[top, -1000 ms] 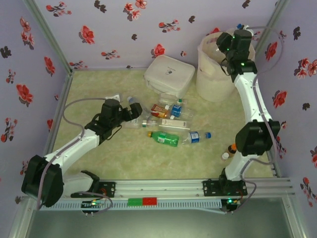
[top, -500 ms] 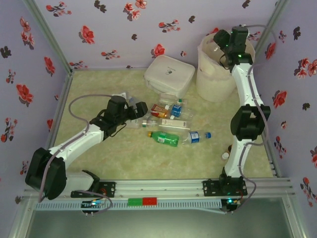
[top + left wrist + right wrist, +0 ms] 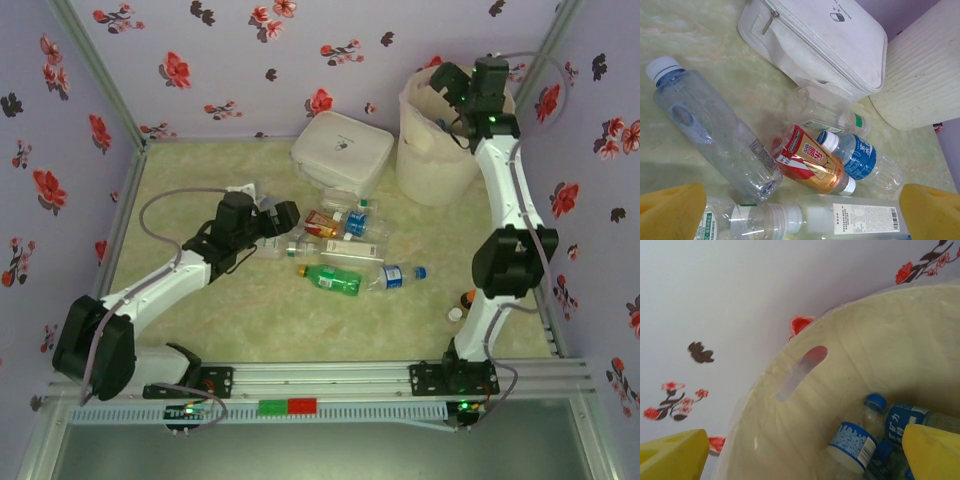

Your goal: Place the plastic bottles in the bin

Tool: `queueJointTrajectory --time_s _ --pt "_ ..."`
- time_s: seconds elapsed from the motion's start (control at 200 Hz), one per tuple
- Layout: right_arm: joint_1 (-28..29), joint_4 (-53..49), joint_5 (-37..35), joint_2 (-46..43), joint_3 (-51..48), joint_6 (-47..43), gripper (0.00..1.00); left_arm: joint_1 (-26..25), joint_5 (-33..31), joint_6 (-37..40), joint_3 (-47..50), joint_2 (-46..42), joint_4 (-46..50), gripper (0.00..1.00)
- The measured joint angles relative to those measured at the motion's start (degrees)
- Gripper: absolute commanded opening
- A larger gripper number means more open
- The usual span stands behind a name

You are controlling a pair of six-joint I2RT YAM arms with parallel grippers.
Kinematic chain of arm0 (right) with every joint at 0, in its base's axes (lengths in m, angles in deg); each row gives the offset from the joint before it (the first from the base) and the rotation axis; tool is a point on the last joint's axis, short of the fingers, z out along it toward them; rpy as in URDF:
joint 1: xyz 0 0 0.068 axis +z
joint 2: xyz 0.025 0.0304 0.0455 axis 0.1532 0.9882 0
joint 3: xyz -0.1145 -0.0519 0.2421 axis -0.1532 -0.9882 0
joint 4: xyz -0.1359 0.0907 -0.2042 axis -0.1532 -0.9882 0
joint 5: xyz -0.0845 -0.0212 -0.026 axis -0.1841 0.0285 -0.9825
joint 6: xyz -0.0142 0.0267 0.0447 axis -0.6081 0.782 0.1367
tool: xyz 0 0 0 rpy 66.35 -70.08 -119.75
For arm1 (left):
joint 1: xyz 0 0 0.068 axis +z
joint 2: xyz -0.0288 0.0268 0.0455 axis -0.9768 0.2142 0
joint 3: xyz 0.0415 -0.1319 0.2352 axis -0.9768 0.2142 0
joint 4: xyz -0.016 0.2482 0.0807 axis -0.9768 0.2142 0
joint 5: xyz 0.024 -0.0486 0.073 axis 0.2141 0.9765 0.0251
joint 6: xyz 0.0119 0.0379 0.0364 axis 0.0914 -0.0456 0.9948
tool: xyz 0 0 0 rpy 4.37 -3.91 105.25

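Several plastic bottles point(image 3: 345, 250) lie in a heap at the middle of the table, among them a green one point(image 3: 333, 280) and a blue-labelled one point(image 3: 395, 276). My left gripper point(image 3: 285, 215) hovers open at the heap's left edge. In its wrist view the yellow pads point(image 3: 670, 212) flank a clear white-labelled bottle point(image 3: 855, 217), with a red-gold one point(image 3: 812, 162) and a big clear one point(image 3: 715, 135) beyond. My right gripper point(image 3: 450, 88) hangs open over the bin point(image 3: 430, 165), holding nothing. Below it, blue-labelled bottles point(image 3: 855, 442) lie inside the lined bin point(image 3: 855, 355).
A flat white zip case point(image 3: 342, 150) lies just behind the heap, left of the bin. A tiny brown bottle with an orange cap point(image 3: 468, 298) stands by the right arm. Flowered walls close in on three sides; a metal rail point(image 3: 330, 378) runs along the front.
My right gripper has opened over the bin, and that arm's elbow has shifted. My left gripper has edged right, closer to the heap of bottles.
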Motion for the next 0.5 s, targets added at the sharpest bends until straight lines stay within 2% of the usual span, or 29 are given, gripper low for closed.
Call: queueJointTrajectory --time_s 0.185,0.37,0.495 --pt "1.8 0.5 1.0 -11.7 -10.9 -3.9 1.0 0.0 -0.2 0.0 0.0 1.0 0.0 1.0" --pt "8.0 2.8 1.1 -26.5 -28.7 -6.1 0.99 0.0 -0.3 -0.1 0.0 1.0 0.1 1.0" --pt "11.4 5.2 2.8 -33.2 -40.1 -5.4 1.0 0.0 -0.3 -1.6 0.9 0.6 0.1 1.0"
